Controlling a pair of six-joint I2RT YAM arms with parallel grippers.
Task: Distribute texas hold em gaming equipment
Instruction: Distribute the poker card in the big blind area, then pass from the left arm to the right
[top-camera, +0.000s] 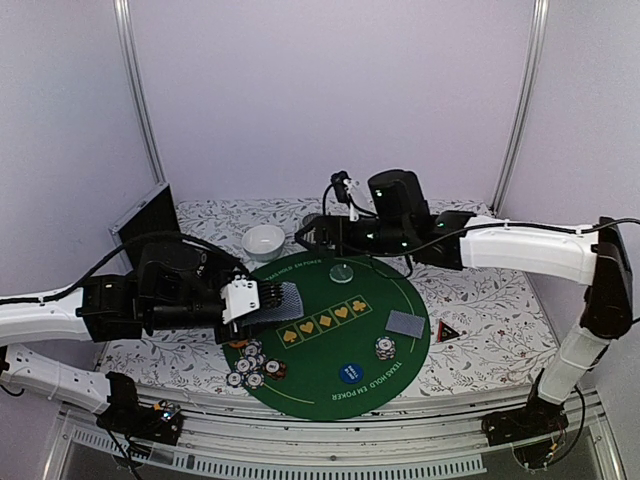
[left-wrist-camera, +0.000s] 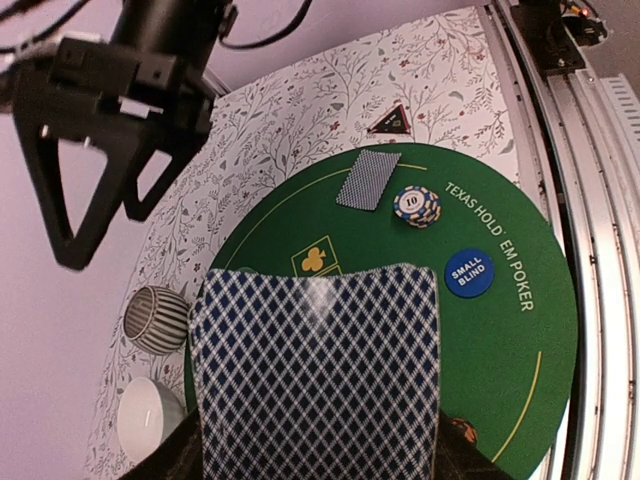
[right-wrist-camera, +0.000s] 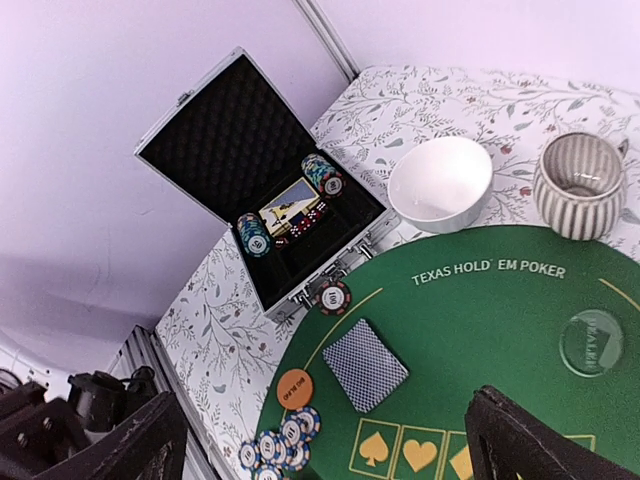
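Observation:
My left gripper is part open around a stack of grey-blue-backed playing cards, held over the left side of the green mat. My right gripper stands open and empty above the mat's far edge, near the pale button disc. On the mat lie two card piles, a chip stack, the blue button disc, an orange disc and a cluster of chips. The red-black triangle lies just off the mat on the right.
An open metal case with chips and cards inside stands at the back left. A white bowl and a striped grey bowl sit behind the mat. One chip lies by the case's front.

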